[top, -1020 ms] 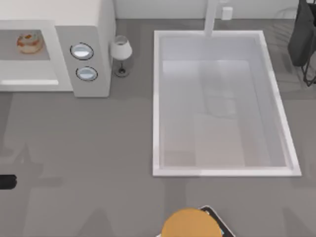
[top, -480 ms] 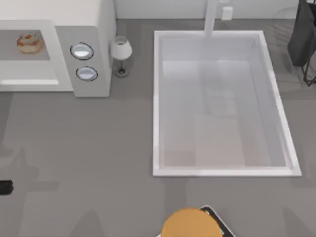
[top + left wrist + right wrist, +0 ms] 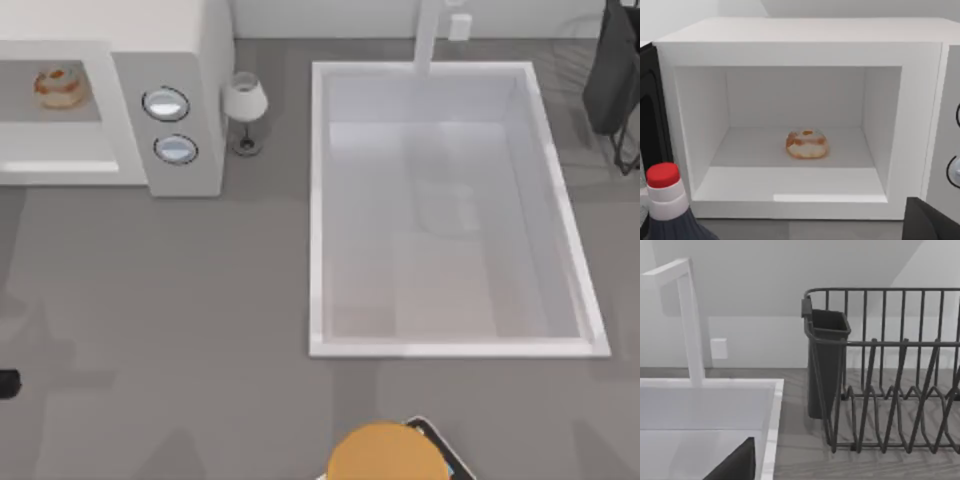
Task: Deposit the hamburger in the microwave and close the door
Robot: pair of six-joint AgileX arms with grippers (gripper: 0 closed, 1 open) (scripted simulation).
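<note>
Basically hamburger [image 3: 807, 144] sat mid-floor of the microwave [image 3: 805, 37] cavity, door [image 3: 651, 115] swung open. Left gripper [image 3: 6, 383] state: couldn't tell. Closing needed a steady push along the door's outer edge.

— Inside the microwave [image 3: 170, 100]?
— Hamburger [image 3: 807, 144], on the cavity floor, toward the back. Door [image 3: 649, 120] swung open at the cavity's left.
— Right of the microwave?
— Wine glass [image 3: 244, 108] just beside it, then the sink [image 3: 318, 200], faucet [image 3: 428, 35] behind.
— Far right?
— Dish rack [image 3: 890, 380], past the sink.
— Near edge of the tabletop [image 3: 180, 300]?
— Round disc [image 3: 385, 455], in front of the sink.
— Before the microwave?
— Bottle [image 3: 667, 210], left of the opening.
</note>
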